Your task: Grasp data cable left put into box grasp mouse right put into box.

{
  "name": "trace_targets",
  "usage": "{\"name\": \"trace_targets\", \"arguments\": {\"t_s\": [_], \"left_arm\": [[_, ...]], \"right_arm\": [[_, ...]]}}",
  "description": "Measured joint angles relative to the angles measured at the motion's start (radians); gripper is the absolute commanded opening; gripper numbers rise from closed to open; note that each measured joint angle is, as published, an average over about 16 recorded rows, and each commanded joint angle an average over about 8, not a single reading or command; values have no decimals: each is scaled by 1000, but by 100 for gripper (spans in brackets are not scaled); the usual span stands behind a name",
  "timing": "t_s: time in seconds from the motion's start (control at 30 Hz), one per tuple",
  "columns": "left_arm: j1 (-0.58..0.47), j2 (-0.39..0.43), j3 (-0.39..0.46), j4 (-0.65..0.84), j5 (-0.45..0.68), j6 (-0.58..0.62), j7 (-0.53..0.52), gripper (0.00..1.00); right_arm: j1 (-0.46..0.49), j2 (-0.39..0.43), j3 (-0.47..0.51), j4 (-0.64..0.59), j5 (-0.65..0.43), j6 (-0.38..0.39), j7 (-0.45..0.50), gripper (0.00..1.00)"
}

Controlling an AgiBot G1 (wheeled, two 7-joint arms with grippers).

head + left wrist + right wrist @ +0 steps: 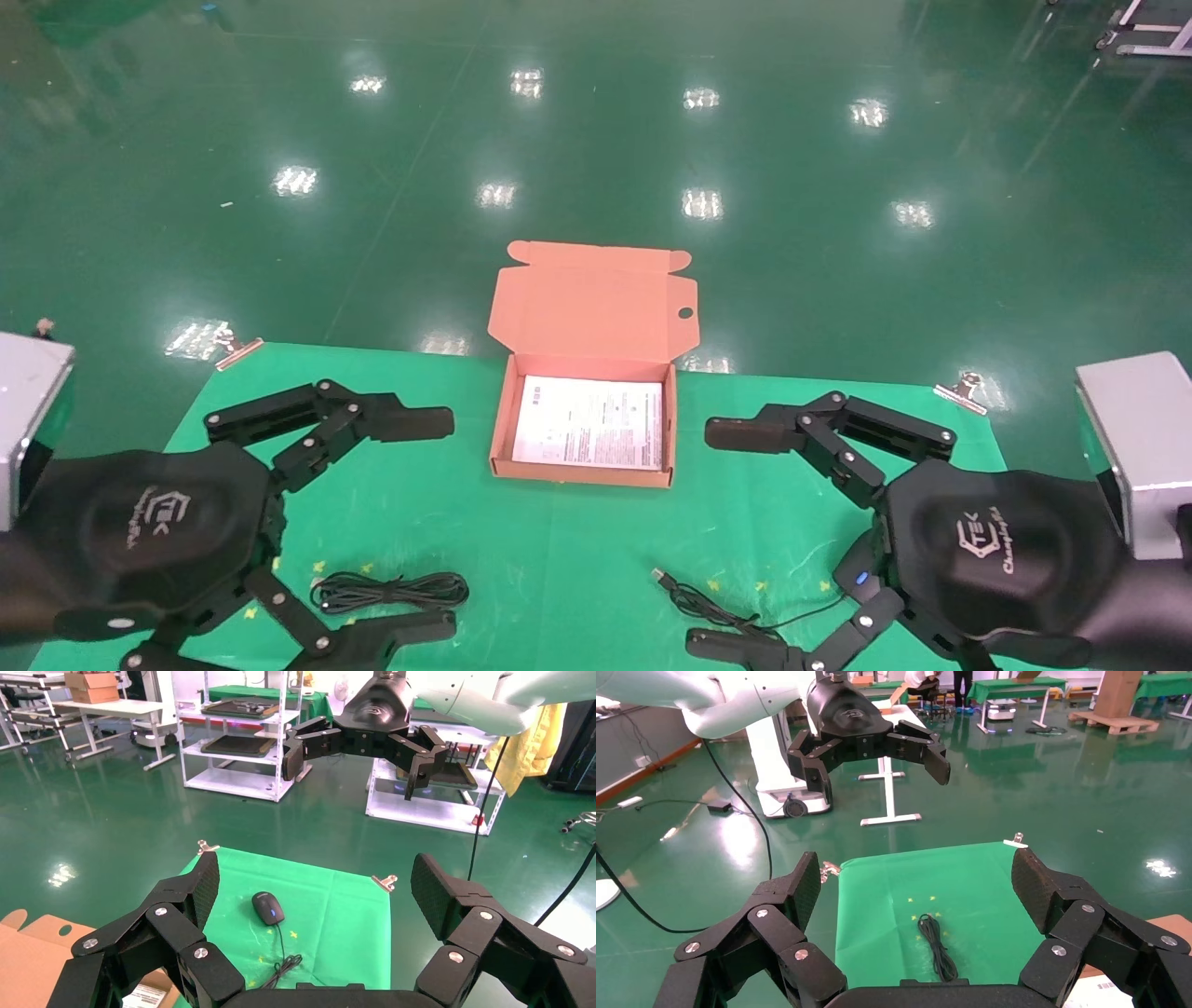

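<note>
- Data cable (pixel 389 591) lies bundled on the green cloth (pixel 559 550), near-left of the box (pixel 500 429); it looks light and floppy, so pinching across the bundle's middle should lift every loop.
- Mouse (pixel 268 907) sits near-right under the right arm, looking hard and smooth; grip its sides, expecting its cord (pixel 708 606) to trail.
- Left gripper (pixel 424 522) and right gripper (pixel 736 540) hover above, fingers wide, holding nothing.

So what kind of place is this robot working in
Most likely a robotics lab or factory test hall: a glossy green floor, white metal racks of trays, other cloth-covered tables, and a shipping pallet in the background.
</note>
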Motion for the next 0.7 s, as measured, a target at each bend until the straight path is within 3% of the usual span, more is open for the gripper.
{"name": "trace_targets", "arguments": {"t_s": [0.7], "left_arm": [[0, 4, 2, -2, 4, -1, 4, 100]], "right_arm": [[1, 3, 0, 1, -8, 2, -4, 100]]}}
